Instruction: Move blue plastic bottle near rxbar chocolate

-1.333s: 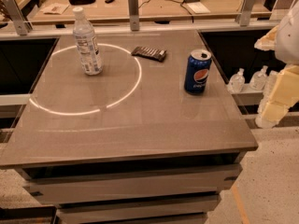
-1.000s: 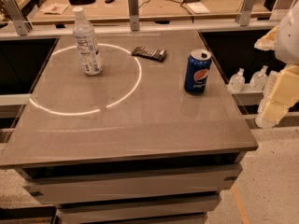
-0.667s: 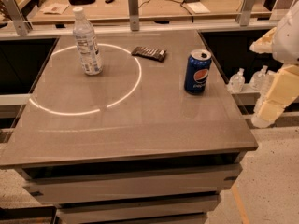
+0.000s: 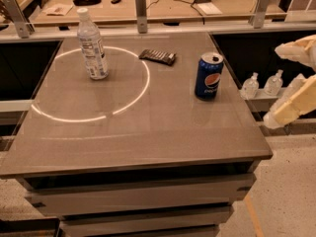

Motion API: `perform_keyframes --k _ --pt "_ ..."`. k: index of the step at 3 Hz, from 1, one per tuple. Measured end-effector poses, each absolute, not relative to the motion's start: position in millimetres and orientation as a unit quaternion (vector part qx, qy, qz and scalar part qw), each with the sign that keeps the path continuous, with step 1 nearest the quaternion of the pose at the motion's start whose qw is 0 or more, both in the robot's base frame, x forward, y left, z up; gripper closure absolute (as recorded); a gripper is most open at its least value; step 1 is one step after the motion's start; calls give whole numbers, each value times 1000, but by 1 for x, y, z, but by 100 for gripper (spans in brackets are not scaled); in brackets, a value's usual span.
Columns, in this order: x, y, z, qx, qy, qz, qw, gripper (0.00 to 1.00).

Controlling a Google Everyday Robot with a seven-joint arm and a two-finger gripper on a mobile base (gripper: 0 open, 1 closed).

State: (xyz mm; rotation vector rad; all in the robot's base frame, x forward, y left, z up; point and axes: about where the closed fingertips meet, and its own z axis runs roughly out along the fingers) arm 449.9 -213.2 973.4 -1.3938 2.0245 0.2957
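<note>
One blue plastic bottle (image 4: 92, 46) upright on table (image 4: 148, 137), back-left, rxbar chocolate (image 4: 157, 57) lying apart to its right | judged light, thin-walled, slick, tippy; grasp mid-body across label | gripper (image 4: 273, 86) beyond right edge, fingers seemingly apart, empty

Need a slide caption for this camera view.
Blue plastic bottle stands left of the rxbar chocolate, Pepsi can right, on the table; gripper hovers beyond its right edge.

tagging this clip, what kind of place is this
Probably a robotics lab: a grey drawer table, a cluttered workbench behind it, and the robot's gripper beside the table's right edge.
</note>
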Motion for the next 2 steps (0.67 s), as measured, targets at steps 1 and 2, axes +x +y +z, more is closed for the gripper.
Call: perform_keyframes --k 1,2 --pt "452 -211 1000 -471 762 144 421 0" --pt "450 -199 1016 -425 756 181 464 0"
